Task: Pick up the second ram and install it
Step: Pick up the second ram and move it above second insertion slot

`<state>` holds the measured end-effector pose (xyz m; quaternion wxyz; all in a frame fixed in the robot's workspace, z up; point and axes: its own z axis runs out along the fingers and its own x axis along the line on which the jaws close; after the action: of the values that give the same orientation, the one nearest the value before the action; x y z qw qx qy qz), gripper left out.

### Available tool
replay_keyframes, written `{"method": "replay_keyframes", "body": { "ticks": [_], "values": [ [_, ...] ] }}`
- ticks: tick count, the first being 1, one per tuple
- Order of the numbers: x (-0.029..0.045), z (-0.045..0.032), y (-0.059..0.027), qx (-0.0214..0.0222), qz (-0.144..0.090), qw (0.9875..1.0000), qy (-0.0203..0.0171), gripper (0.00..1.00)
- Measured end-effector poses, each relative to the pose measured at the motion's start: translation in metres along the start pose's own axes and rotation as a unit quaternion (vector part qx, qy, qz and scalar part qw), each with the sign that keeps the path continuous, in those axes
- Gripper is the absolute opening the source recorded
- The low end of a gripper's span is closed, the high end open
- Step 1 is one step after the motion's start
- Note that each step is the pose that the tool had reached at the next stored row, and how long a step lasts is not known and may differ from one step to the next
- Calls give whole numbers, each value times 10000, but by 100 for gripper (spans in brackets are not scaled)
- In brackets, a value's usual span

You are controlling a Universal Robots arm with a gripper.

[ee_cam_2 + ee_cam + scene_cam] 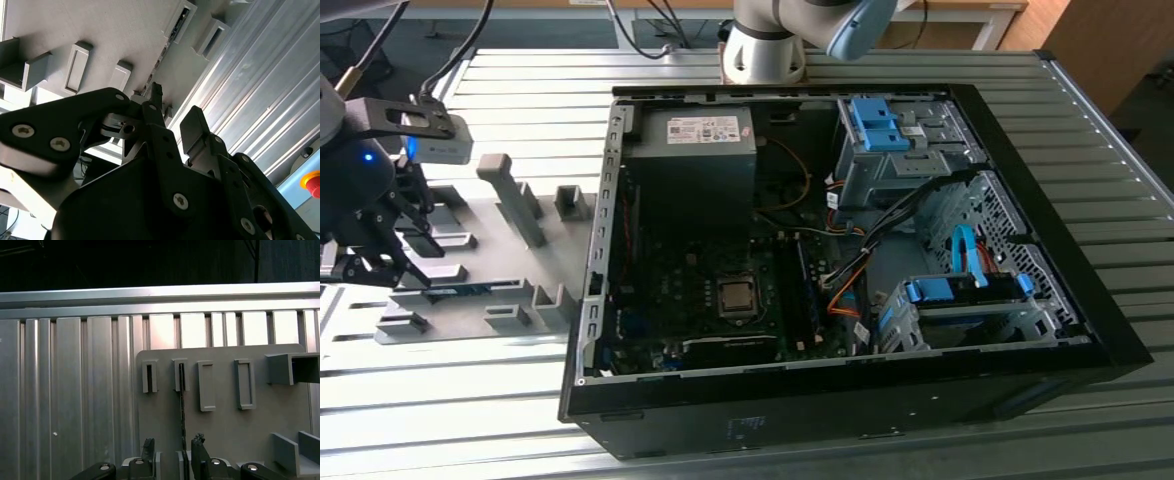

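The second ram (pixel 460 291) is a thin blue-green stick standing on edge in a holder of the grey fixture plate (pixel 520 262), at the exterior view's left. In the first wrist view the second ram (pixel 182 405) shows edge-on as a dark line running from a slot towards my fingers. My gripper (pixel 376 262) hovers over the plate's left part. It is open, and in the first wrist view the gripper (pixel 173 444) (pixel 172 112) has its fingertips on either side of the near end of the second ram (pixel 161 56), apart from it.
An open black computer case (pixel 854 400) lies at the middle, with the motherboard and processor socket (pixel 736 297) facing up. Grey holder blocks (pixel 514 195) rise from the fixture plate. The table is ribbed metal (pixel 440 400). The arm's base (pixel 767 45) stands behind the case.
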<state>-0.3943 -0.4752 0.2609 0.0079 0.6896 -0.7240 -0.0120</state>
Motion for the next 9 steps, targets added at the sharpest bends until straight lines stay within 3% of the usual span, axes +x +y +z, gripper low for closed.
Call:
{"method": "replay_keyframes", "body": {
  "ticks": [9],
  "values": [
    [-15,23,0,0,-1,10000,2,42]
  ]
}}
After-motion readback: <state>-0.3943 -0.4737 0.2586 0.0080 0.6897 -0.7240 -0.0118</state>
